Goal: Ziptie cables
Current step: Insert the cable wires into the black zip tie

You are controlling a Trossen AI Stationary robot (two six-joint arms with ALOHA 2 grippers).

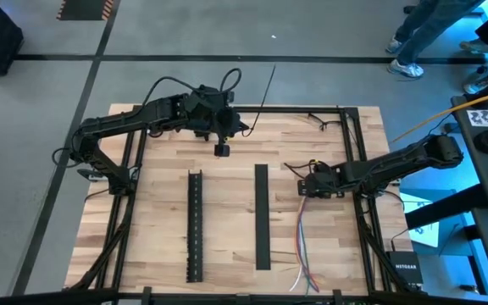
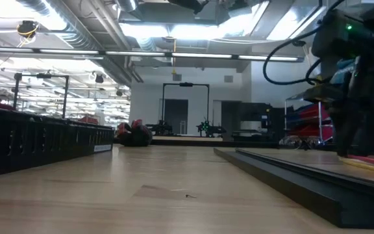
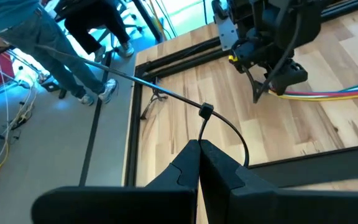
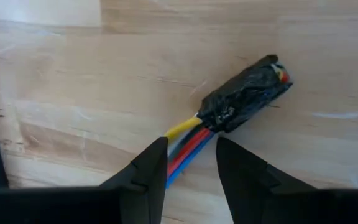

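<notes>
The cables (image 1: 303, 241) are thin yellow, white, red and blue wires. They run from my right gripper (image 4: 191, 155) toward the table's near edge, where their free ends lie on the wood. One end is wrapped in black tape (image 4: 247, 94). My right gripper is part open around the wires just behind the tape, right of the table's middle. My left gripper (image 3: 199, 148) is near the far edge's middle, shut on a thin black ziptie (image 3: 225, 127). The ziptie is looped through its own head (image 3: 206, 111), and its long tail (image 1: 263, 97) sticks out past the far edge. My left gripper pinches the ziptie's loop (image 3: 202, 134) between its two shut fingertips, just below the head. The loop arcs out beyond the fingertips, and the tail (image 3: 104, 67) stands straight out in the air, clear of the table. My right gripper has the bundled wires (image 4: 188, 143) between its two fingers, right behind the black-taped end. The fingers come from above and lie across the bundle. The taped end juts out past the fingers, just above the wood. The rest of the wires (image 3: 347, 93) trails away toward the near edge.
A long black slotted channel (image 1: 195, 224) and a flat black cover strip (image 1: 262, 216) lie side by side between the arms, running near to far. A black frame (image 1: 354, 152) edges the table. People's legs (image 3: 73, 56) show beyond the far right corner.
</notes>
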